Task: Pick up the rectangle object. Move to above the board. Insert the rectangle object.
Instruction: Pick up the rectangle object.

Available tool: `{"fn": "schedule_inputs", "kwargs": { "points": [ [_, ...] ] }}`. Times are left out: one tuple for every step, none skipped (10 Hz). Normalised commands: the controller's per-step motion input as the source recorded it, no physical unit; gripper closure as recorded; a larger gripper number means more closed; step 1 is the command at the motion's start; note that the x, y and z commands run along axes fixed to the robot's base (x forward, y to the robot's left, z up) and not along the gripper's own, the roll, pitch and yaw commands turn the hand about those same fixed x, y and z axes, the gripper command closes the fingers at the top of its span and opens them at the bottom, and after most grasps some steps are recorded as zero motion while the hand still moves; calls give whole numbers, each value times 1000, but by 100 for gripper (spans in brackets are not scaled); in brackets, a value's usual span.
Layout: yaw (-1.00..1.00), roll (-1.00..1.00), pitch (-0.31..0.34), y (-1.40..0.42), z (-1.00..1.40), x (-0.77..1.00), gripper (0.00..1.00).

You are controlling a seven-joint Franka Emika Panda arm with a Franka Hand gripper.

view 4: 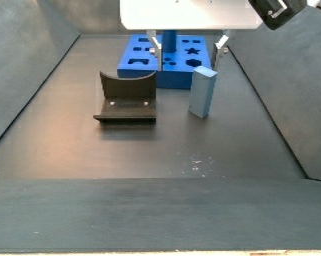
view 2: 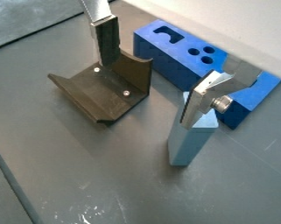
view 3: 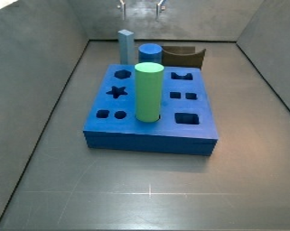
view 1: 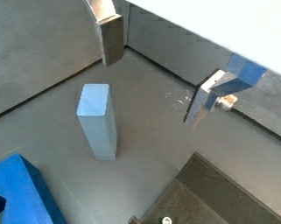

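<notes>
Insertion rig: board, fixture, bar, claw; no readable writing on any item.

Board, royal-blue, mid-table, green cylinder standing in it. Fixture at board's 7 o'clock in a side view. Rectangle object upright on table, just beside the board, free. Claw above it, wide open, holding nothing, fingers pointing down.

Dark grey floor, dully glossy, faintly marked with a few thin lines. Enclosed by sloping grey walls. Scattered pale specks near the floor's front edge.
</notes>
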Motion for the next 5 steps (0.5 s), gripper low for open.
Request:
{"fn": "schedule_inputs", "kwargs": {
  "points": [
    [563, -114, -20, -351, -66, -431, 0],
    [669, -94, 0, -366, -160, -149, 0],
    [660, -137, 0, -360, -111, -149, 0],
    [303, -169, -134, -160, -114, -194, 0],
    [9, 0, 0, -17, 0, 0, 0]
  ]
}}
